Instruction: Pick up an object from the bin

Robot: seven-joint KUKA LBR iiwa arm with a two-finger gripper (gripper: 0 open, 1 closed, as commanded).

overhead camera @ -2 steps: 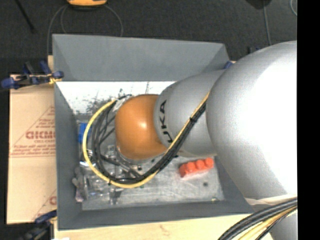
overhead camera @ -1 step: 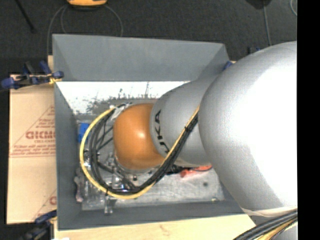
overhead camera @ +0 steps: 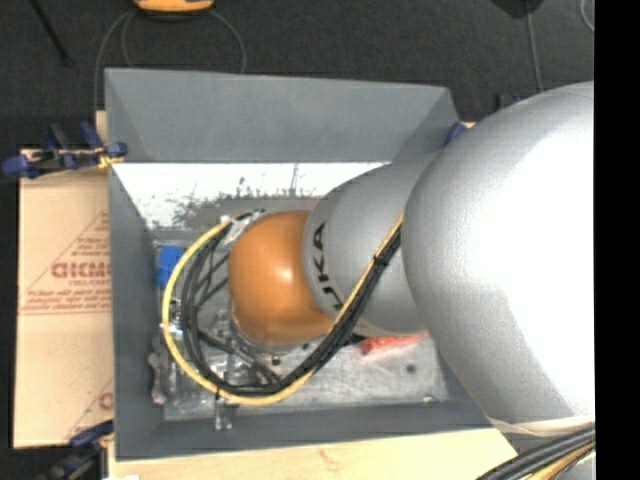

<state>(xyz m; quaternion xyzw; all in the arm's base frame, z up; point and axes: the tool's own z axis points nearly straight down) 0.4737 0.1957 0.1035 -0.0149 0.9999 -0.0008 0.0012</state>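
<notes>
My gripper (overhead camera: 224,376) is low in the front left part of the bin, and just its grey metal body peeks out under the arm's orange cover. A small grey-purple thing (overhead camera: 159,376) lies just to its left, near the front left corner. A blue flat thing (overhead camera: 165,266) lies by the left wall, partly behind the cables. To the right, a red-orange long thing (overhead camera: 392,345) pokes out from under the arm. Whatever is directly under the gripper is hidden.
The large silver arm with its orange cover and looped yellow and black cables covers most of the bin floor. The bin's left and front walls stand close to the gripper.
</notes>
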